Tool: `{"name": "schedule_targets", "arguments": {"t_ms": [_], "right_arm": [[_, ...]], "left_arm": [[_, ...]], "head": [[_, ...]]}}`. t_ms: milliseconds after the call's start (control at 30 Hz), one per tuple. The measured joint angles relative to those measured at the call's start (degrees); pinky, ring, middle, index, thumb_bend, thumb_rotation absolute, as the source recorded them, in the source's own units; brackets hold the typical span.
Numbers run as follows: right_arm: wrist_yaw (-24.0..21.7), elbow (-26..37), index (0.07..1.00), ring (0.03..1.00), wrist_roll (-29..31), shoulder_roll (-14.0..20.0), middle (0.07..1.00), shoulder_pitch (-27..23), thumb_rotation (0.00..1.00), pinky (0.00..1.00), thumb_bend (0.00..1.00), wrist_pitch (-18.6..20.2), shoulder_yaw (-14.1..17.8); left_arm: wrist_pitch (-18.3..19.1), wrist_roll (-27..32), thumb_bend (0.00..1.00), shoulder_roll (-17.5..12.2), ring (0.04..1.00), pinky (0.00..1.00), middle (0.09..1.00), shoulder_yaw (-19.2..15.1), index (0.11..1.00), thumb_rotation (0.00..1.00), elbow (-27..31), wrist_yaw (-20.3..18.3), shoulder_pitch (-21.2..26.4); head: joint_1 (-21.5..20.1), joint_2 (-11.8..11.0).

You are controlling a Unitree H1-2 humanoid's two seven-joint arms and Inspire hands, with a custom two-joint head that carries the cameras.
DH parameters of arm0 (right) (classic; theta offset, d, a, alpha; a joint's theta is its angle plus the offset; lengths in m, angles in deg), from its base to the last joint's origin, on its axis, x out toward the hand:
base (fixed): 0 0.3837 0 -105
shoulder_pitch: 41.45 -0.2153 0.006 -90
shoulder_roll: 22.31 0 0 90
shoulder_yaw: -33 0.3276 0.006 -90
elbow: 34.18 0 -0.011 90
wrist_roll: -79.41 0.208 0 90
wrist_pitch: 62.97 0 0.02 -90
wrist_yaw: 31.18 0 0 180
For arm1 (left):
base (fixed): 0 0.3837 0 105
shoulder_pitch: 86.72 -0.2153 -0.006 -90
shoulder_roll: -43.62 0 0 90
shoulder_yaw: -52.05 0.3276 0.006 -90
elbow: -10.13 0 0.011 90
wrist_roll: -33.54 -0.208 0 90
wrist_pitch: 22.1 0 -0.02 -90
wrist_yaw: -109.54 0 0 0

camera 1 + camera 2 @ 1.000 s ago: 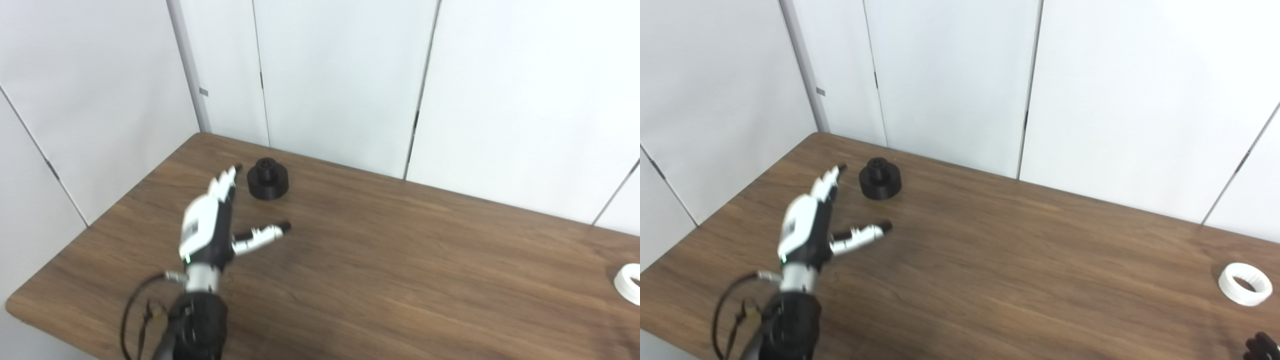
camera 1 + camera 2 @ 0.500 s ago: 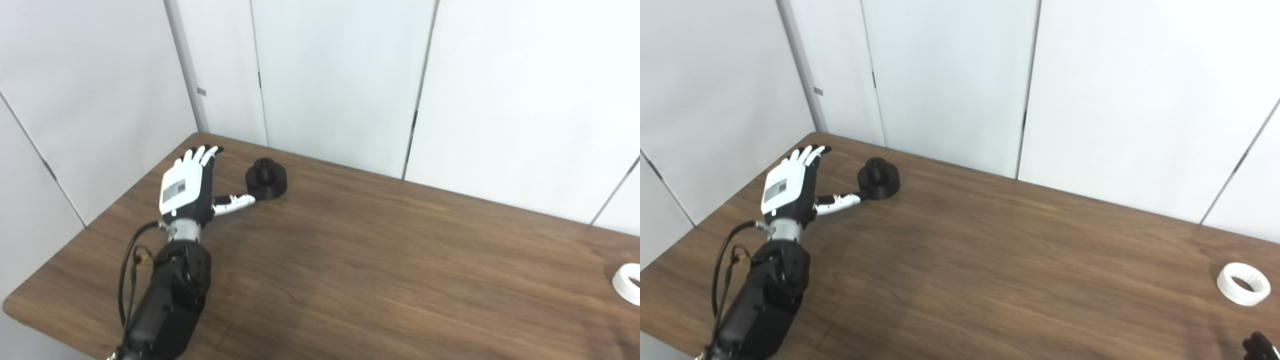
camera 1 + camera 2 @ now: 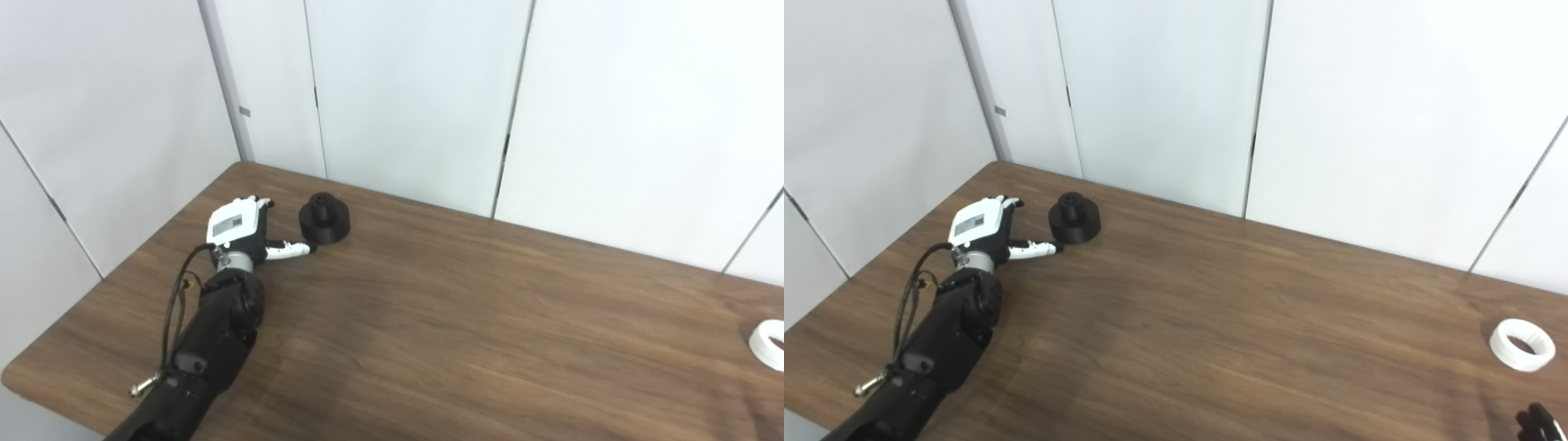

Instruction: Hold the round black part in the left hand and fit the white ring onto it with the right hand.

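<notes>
Round black part [image 3: 324,218], stepped, matte

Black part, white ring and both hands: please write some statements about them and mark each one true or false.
1. The left hand holds the black part. False: it is open beside it, holding nothing.
2. The white ring lies on the table, far to the right. True.
3. The ring already sits on the black part. False: they lie far apart.
4. Only dark fingertips of the right hand show. True.
</notes>
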Motion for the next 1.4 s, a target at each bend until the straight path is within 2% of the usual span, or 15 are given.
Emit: {"name": "schedule_targets", "arguments": {"t_ms": [167, 267, 400, 767, 1000, 1200, 1400], "right_arm": [[0.03, 0.14, 0.948, 1.0, -0.43, -0.05, 0.95, 0.06, 1.0, 1.0, 0.78, -0.01, -0.11], [0.14, 0.3, 0.948, 1.0, -0.5, -0.11, 0.948, 0.08, 1.0, 1.0, 0.79, 0.1, -0.11], [0.34, 0.56, 0.953, 1.0, -0.64, -0.25, 0.945, 0.13, 1.0, 1.0, 0.79, 0.29, -0.21], [0.56, 0.86, 0.949, 1.0, -0.92, -0.26, 0.944, 0.36, 1.0, 1.0, 0.8, 0.28, -0.46], [1.22, 1.47, 0.952, 1.0, -1.5, -0.54, 0.945, 0.51, 1.0, 1.0, 0.82, 0.45, -1.04], [1.34, 1.85, 0.958, 1.0, -1.54, -0.67, 0.947, 0.81, 1.0, 1.0, 0.84, 0.52, -1.11], [1.46, 2.04, 0.961, 1.0, -1.53, -0.77, 0.947, 0.92, 1.0, 1.0, 0.84, 0.62, -1.14]], "left_arm": [[-0.79, 2.66, 1.0, -2.46, 1.0, 1.0, 0.992, 3.29, 0.921, 0.64, -2.63, -5.06, 2.05], [-1.68, 4.1, 1.0, -3.14, 0.997, 1.0, 0.983, 4.27, 0.918, 0.64, -3.74, -5.8, 2.57], [-3.09, 4.7, 1.0, -3.24, 0.994, 1.0, 0.976, 5.24, 0.915, 0.64, -5.85, -5.24, 2.86], [-7.03, 7.44, 1.0, -2.83, 0.983, 1.0, 0.956, 5.21, 0.896, 0.57, -12.18, 0.92, 6.09], [-7.87, 8.79, 1.0, -2.29, 0.988, 1.0, 0.957, 5.71, 0.896, 0.57, -14.78, 2.3, 7.64], [-9.59, 10.34, 1.0, -1.9, 0.986, 1.0, 0.956, 6.01, 0.88, 0.55, -17.07, 2.51, 9.65], [-9.59, 11.33, 1.0, -1.85, 0.981, 0.99, 0.954, 7.03, 0.88, 0.55, -17.59, 1.95, 11.17]], "head": [[-0.18, 0.09], [-0.35, 0.18], [-0.53, 0.09], [-1.14, 0.26], [-1.58, 0.26], [-1.76, 0.44], [-2.2, 0.62]]}}
